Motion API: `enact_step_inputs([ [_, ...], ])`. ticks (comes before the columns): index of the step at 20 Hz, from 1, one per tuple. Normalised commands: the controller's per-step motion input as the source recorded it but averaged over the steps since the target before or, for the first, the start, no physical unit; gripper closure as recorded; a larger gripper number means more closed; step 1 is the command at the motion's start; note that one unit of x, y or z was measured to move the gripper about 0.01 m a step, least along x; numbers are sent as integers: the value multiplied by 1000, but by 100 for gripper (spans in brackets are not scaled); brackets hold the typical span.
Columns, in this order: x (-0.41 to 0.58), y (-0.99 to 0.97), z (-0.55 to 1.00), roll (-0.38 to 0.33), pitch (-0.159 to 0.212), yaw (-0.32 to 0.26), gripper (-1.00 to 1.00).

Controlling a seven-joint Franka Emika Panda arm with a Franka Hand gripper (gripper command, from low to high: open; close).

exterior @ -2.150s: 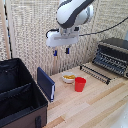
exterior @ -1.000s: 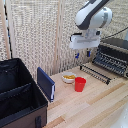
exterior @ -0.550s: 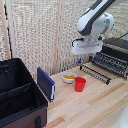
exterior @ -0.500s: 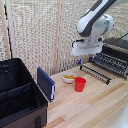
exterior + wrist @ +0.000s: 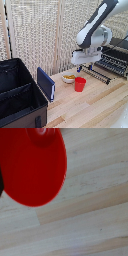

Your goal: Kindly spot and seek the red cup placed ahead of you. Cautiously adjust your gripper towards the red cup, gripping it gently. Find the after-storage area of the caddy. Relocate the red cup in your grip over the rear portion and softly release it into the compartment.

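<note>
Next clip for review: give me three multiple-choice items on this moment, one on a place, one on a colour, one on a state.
1. The red cup stands:
A. on the wooden table
B. inside the caddy
C. on the toaster oven

2. The flat panel leaning beside the caddy is:
A. yellow
B. dark blue
C. green

3. The gripper is:
A. lifting the cup
B. inside the caddy
C. above the cup, holding nothing

Answers:
1 A: the cup rests on the planks beside the white bowl.
2 B: the panel looks dark blue.
3 C: the cup sits on the table below it.
</note>
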Motion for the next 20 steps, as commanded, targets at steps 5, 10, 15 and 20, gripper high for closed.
enact_step_inputs([
  [5,-86,-161,-432,-41,-18,81,-100],
  [10,-18,-98,-402,-62,-27,81,-100],
  [15,-107,33,-302,-107,0,54,100],
  [20,-114,71,-110,-63,0,16,100],
])
